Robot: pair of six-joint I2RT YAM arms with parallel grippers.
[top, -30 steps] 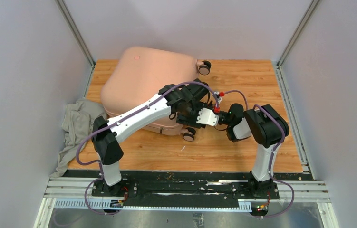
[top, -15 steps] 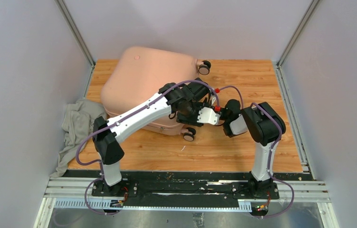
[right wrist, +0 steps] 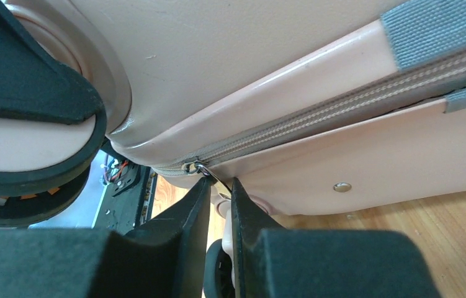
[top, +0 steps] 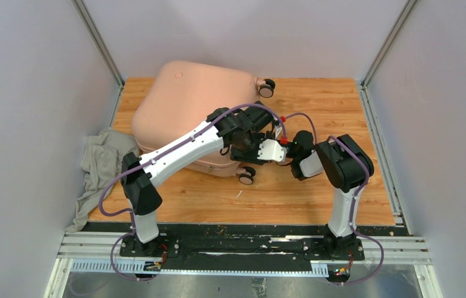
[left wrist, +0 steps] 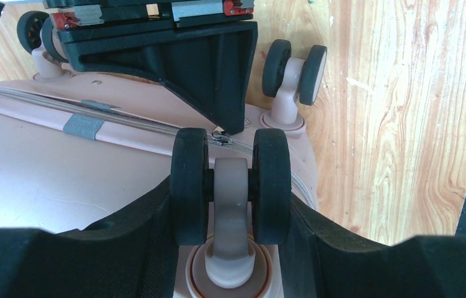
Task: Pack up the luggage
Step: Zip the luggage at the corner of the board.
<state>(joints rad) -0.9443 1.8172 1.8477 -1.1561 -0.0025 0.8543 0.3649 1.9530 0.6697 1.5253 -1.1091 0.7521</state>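
The luggage [top: 187, 105] is a pale pink hard-shell suitcase lying shut and flat on the wooden table, wheels to the right. Both arms meet at its near right corner. In the left wrist view my left gripper [left wrist: 230, 192] is shut on a double spinner wheel [left wrist: 230, 180], one finger against each black tyre. My right gripper [right wrist: 219, 186] sits below the zipper seam [right wrist: 342, 118]. Its fingers are nearly together, with the metal zipper pull [right wrist: 215, 177] between the tips. The suitcase's inside is hidden.
A crumpled grey cloth [top: 100, 164] lies off the table's left edge beside the suitcase. A far wheel [top: 266, 87] and a near wheel [top: 246, 176] stick out on the right. Bare wood [top: 317, 105] lies right of the suitcase; grey walls close in on three sides.
My right arm has shifted left toward the suitcase corner, and its fingers are closing from wide apart onto the zipper pull. The left gripper stays on the wheel.
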